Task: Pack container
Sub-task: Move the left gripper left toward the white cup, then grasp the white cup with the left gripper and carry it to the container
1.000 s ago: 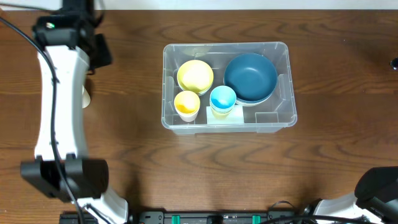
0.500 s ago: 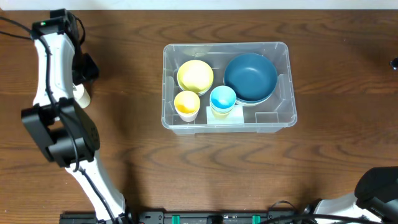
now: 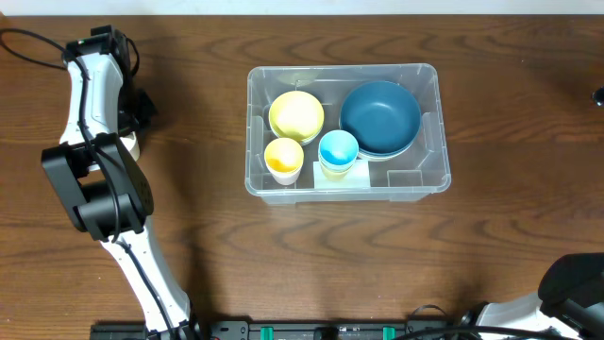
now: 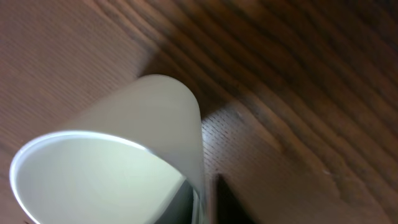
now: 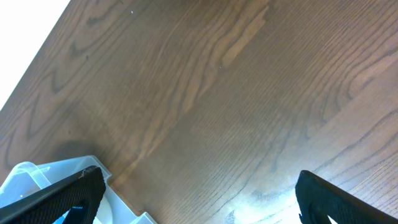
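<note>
On the brown wood-grain table [image 3: 283, 264], left gripper [image 3: 133, 121] pinches a white cup [image 4: 124, 143] — right gripper [image 5: 200, 196] stands wide.

A robotics lab bench: wood-grain table [image 3: 311, 255] carrying a cabled robot arm [image 3: 87, 99].

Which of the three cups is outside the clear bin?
The white cup, left of the container, its wall pinched by the left pincer. The yellow cup and blue cup stand inside the container.
</note>
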